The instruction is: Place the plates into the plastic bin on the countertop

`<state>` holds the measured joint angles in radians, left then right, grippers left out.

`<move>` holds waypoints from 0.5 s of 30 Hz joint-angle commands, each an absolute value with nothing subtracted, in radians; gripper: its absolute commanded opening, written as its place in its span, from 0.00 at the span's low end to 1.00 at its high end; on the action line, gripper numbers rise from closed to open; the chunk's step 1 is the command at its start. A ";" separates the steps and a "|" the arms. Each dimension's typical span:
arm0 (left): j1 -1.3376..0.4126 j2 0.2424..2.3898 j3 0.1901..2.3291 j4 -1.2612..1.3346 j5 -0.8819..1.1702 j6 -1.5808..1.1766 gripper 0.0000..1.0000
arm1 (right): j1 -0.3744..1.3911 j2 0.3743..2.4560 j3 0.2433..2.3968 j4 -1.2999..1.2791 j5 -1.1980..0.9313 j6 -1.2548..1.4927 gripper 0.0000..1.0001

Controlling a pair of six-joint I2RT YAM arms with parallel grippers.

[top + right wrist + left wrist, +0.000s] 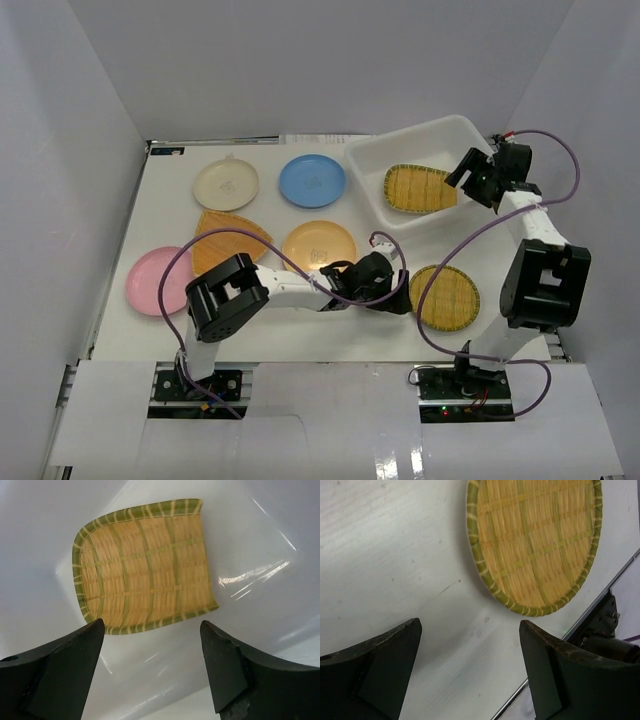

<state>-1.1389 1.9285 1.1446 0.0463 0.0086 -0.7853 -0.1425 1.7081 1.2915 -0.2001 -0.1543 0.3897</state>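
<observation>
The plastic bin (pixel 372 178) stands at the back right of the countertop (pixel 300 335). An oblong bamboo tray (pixel 418 189) lies flat inside it, free of any grip. My right gripper (pixel 468 172) hovers open over the bin's right end; in the right wrist view the tray (pixel 142 565) lies just beyond its spread fingertips (pixel 85 640). My left gripper (pixel 402 297) is open, low over the countertop beside a round bamboo tray (pixel 445 297), which the left wrist view shows ahead (pixel 535 545). On the countertop lie cream (pixel 226 184), blue (pixel 312 181), orange-yellow (pixel 318 243) and pink (pixel 157 280) plates.
A fan-shaped bamboo tray (pixel 230 238) lies between the pink and orange-yellow plates. Grey walls (pixel 70 180) close in the table on the left, back and right. The right arm's base (pixel 602 630) sits just past the table edge near the round tray. Purple cables (pixel 440 250) loop over both arms.
</observation>
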 commanded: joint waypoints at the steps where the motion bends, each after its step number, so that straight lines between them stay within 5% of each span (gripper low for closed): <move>1: -1.147 1.963 1.218 0.028 -0.041 -0.772 0.90 | -0.132 1.576 1.165 -0.126 -0.136 0.420 0.84; 11: -1.155 2.163 1.353 0.064 -0.089 -0.847 0.74 | -0.106 1.208 1.023 -0.037 -0.276 0.483 0.91; 14: -1.157 2.198 1.364 0.063 -0.118 -0.857 0.54 | -0.098 1.117 0.996 -0.040 -0.319 0.494 0.91; 15: -1.157 2.201 1.359 0.067 -0.139 -0.862 0.38 | -0.097 1.097 0.988 -0.041 -0.334 0.497 0.91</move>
<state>-1.1477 2.1574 1.3708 0.1379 -0.0753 -0.8497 -0.1036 1.1622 1.0115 -0.0879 -0.2661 0.4747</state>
